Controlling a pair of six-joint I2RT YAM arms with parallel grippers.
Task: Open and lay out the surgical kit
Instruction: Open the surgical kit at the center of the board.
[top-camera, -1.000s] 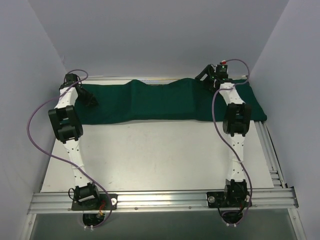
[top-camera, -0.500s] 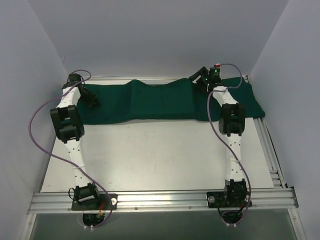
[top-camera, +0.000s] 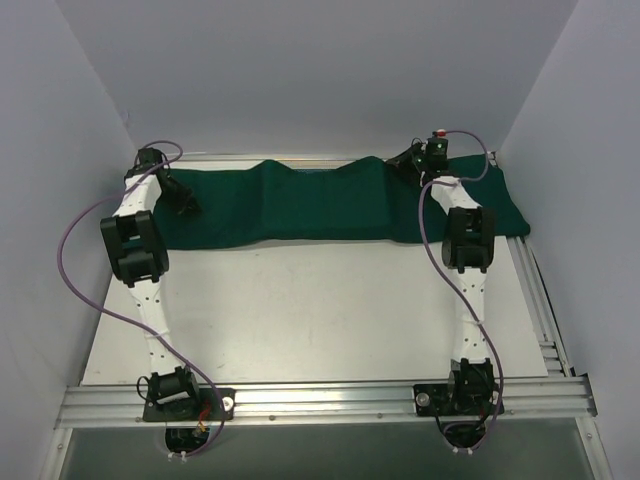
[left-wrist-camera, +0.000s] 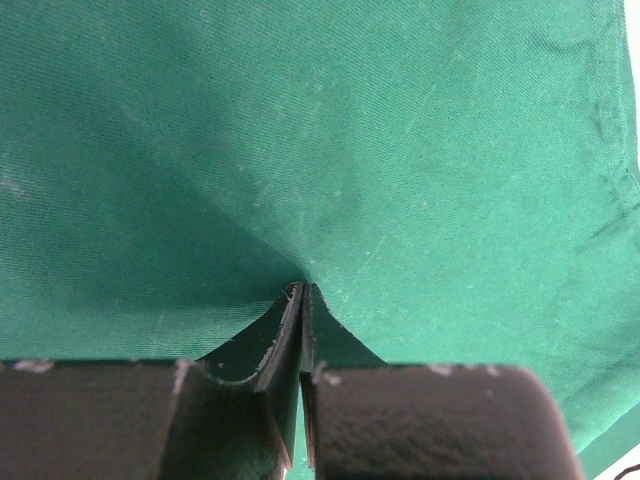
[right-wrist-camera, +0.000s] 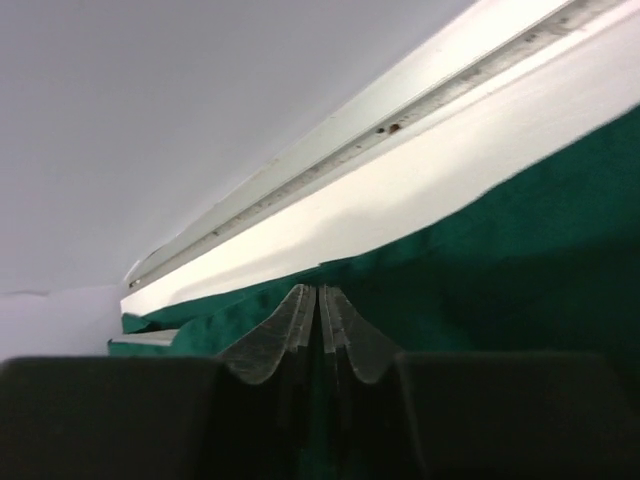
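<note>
1. White walls (top-camera: 300, 70) closed in a pale table (top-camera: 300, 310). The green cloth wrap (top-camera: 300, 205) lay as a long, rumpled band across the table's far side.
2. At the wrap's left end, the left gripper (left-wrist-camera: 302, 290) had its jaws pressed together on a pinch of fabric. The cloth puckered up to a point at the fingertips.
3. Towards the wrap's right end, at its far edge, the right gripper (right-wrist-camera: 318, 296) had its jaws nearly closed. Cloth lay close around the tips, but whether any was caught between them could not be told.
4. The edge of a mesh tray showed at the wrap's far side, near the middle, but no instrument showed anywhere. If any instruments were present, they lay hidden under the wrap.
5. The step in hand looked like taking hold of the wrap at both ends, ready to unfold it. The task seemed to be at an early stage, with nothing laid out yet.
6. The next move would probably call for both arms to lift and draw the wrap open together, at an even pace. If the right gripper had no real hold, only the left end would travel and the wrap would likely twist.
</note>
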